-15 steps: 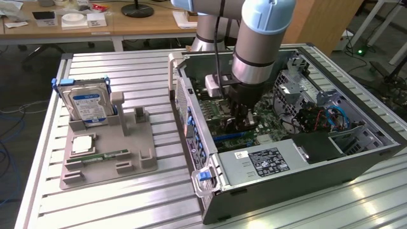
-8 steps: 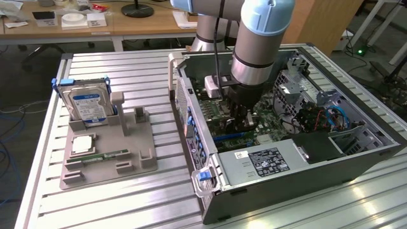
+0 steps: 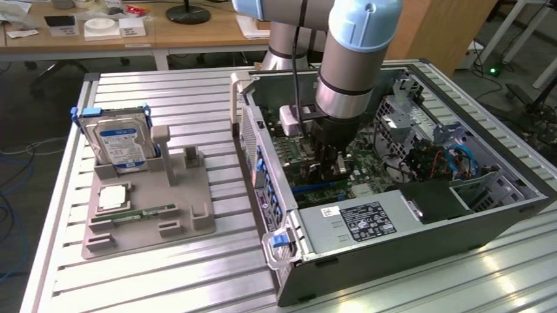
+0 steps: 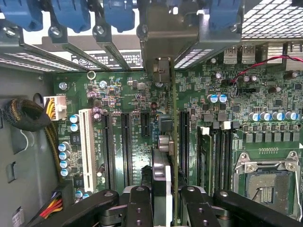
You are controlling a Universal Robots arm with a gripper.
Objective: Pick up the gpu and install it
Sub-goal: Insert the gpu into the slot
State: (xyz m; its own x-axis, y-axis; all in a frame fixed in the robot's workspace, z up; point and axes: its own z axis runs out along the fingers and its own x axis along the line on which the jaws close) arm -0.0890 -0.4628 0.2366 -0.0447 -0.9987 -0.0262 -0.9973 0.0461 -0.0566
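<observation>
A robotics lab or test workshop. A ribbed aluminium bench (image 3: 174, 111) carries an opened desktop computer case (image 3: 400, 215) and, at its nine o'clock, a grey parts fixture (image 3: 148, 208) holding a hard drive (image 3: 122, 147). At twelve o'clock stand a cluttered wooden desk (image 3: 130, 32) and office-chair bases.

Even, fairly bright indoor light. Glare streaks the ribbed metal table (image 3: 487, 274) at five o'clock in the exterior view. The wrist view is dimmer at nine o'clock, sharp across the motherboard (image 4: 123, 118), blurred on the near gripper fingers (image 4: 137, 208).
</observation>
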